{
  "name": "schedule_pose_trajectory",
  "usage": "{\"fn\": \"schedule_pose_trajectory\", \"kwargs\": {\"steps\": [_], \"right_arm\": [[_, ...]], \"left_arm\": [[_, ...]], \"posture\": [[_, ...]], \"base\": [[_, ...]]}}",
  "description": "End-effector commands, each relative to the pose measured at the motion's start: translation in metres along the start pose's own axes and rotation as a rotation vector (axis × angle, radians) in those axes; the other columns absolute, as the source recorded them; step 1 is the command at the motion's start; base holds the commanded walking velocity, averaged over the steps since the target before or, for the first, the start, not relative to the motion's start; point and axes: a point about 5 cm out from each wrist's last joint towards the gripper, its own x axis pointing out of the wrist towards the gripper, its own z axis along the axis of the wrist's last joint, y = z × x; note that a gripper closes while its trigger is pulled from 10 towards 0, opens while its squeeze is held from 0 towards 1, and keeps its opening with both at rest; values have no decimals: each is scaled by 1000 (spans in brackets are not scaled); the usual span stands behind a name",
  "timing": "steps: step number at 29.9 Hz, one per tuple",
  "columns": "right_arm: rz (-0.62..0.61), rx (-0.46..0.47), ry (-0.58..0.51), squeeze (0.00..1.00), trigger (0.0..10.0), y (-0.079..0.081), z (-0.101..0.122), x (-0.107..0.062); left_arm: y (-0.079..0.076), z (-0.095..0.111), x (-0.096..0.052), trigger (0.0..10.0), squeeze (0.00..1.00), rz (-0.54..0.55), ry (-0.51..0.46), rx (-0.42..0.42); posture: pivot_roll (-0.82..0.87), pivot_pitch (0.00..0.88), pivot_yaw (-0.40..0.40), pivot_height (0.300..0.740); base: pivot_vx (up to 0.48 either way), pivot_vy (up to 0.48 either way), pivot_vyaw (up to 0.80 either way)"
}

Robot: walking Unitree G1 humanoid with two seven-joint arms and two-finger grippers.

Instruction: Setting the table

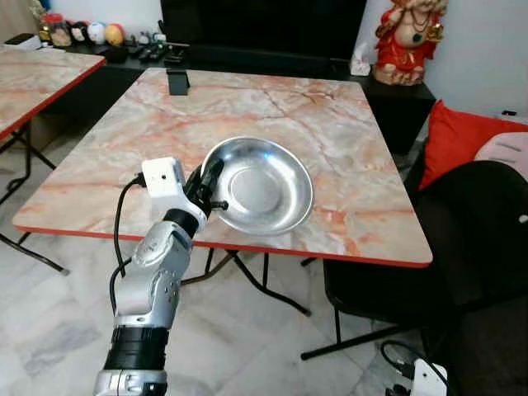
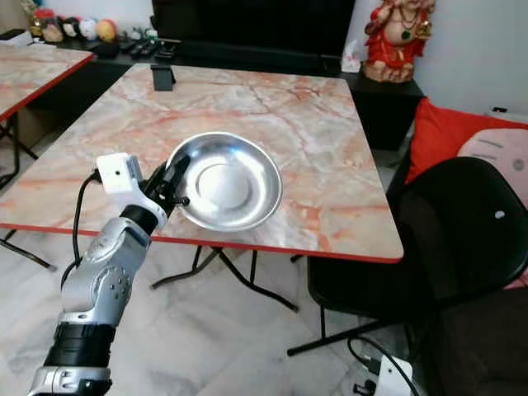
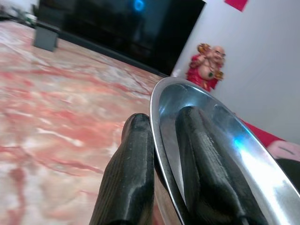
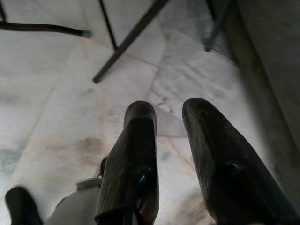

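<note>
Steel: the bowl (image 1: 262, 186) I'm carrying is shiny metal, shallow and wide, sitting over the near edge of the marble-pattern table (image 1: 289, 107).
Left gripper: my left gripper (image 1: 206, 188) is pinched on the bowl's left rim, one finger (image 3: 129, 173) outside the wall and the other inside the dish.
Bowl position: it looks tilted up on the gripper side; from the head views I can't say for sure whether its far side is touching the tabletop.
Handling: I judge it light and stiff, nothing fragile, but the polished rim is slick and thin, so it could swivel or slip in a two-finger pinch.
Where to hold: the rim is the only sensible place; a deeper bite over the wall would steady it.
Right gripper: my right gripper (image 4: 166, 154) hangs idle over the tiled floor (image 4: 56, 93) beside the black chair (image 1: 462, 247), fingers parted and holding nothing.
Table: a small dark block (image 1: 177, 81) stands at the far edge.
</note>
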Motion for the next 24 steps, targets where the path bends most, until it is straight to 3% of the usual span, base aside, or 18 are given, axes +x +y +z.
{"fn": "schedule_pose_trajectory", "kwargs": {"steps": [1, 13, 24], "right_arm": [[9, -2, 7, 0, 10000, 2, 0, 0], [14, -1, 5, 0, 10000, 2, 0, 0], [19, 4, 7, 0, 10000, 2, 1, 1]], "left_arm": [[2, 7, 1, 10000, 0, 11, -20, 19], [3, 5, 0, 10000, 0, 14, 3, 11], [0, 2, 0, 10000, 0, -9, 25, 11]], "posture": [[96, 0, -69, 740], [97, 0, -70, 740], [96, 0, -75, 740]], "base": [[0, 0, 0], [0, 0, 0], [304, 0, 0]]}}
